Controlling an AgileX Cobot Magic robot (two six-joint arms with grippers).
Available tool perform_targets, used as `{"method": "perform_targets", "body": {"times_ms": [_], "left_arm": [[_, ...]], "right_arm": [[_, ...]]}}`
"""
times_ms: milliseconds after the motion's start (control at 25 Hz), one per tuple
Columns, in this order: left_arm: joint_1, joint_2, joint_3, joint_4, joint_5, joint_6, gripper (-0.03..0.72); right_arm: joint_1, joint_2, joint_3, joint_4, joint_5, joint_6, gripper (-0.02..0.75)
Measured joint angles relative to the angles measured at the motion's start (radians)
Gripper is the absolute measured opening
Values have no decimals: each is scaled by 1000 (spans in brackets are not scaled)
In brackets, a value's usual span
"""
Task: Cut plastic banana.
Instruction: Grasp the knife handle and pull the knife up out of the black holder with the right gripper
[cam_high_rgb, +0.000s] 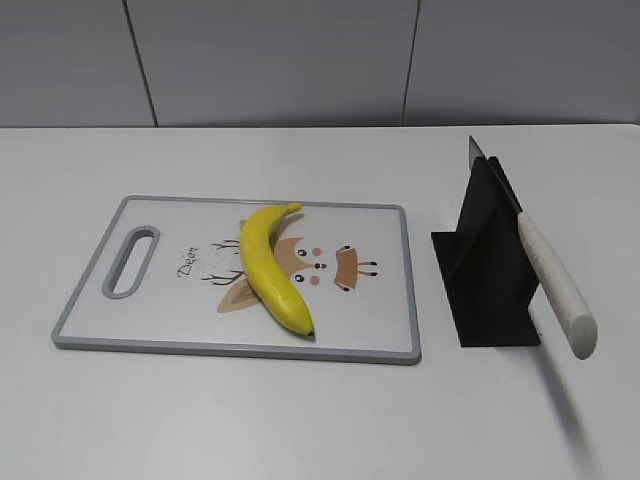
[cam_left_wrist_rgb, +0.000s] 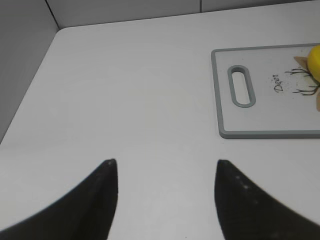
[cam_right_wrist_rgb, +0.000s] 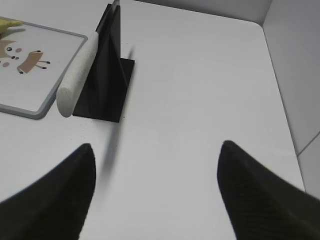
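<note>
A: Banana first. Where does it lie?

B: The plastic banana (cam_high_rgb: 274, 267) lies flat on the cutting board (cam_high_rgb: 150, 325), near the board's middle, over the printed deer face. Its stem points toward the far edge and its dark tip toward the near edge. It looks whole, with no cut visible.

A: And the board itself?

B: White with a grey rim, resting on the white table (cam_high_rgb: 300, 420). Its handle slot (cam_high_rgb: 131, 260) is at the left end in the exterior view.

A: What about the knife?

B: The knife (cam_high_rgb: 555, 285) rests tilted in a black stand (cam_high_rgb: 485, 275) just right of the board. Its pale handle sticks out toward the camera, and the blade tip rises behind the stand.

A: The grippers?

B: The left gripper (cam_left_wrist_rgb: 165, 167) hovers over bare table to the left of the board, its jaws spread with nothing between them. The right gripper (cam_right_wrist_rgb: 157, 150) sits over bare table to the right of the stand, near side, jaws likewise spread wide and empty. Neither touches anything.
</note>
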Motion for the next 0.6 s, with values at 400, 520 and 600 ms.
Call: {"method": "perform_targets", "body": {"times_ms": [400, 520, 600], "left_arm": [[0, 0, 0, 0, 0, 0, 589], [0, 0, 0, -1, 0, 0, 588], [0, 0, 0, -1, 0, 0, 587]], "right_arm": [[0, 0, 0, 0, 0, 0, 588], [0, 0, 0, 0, 0, 0, 588], [0, 0, 0, 0, 0, 0, 588]]}}
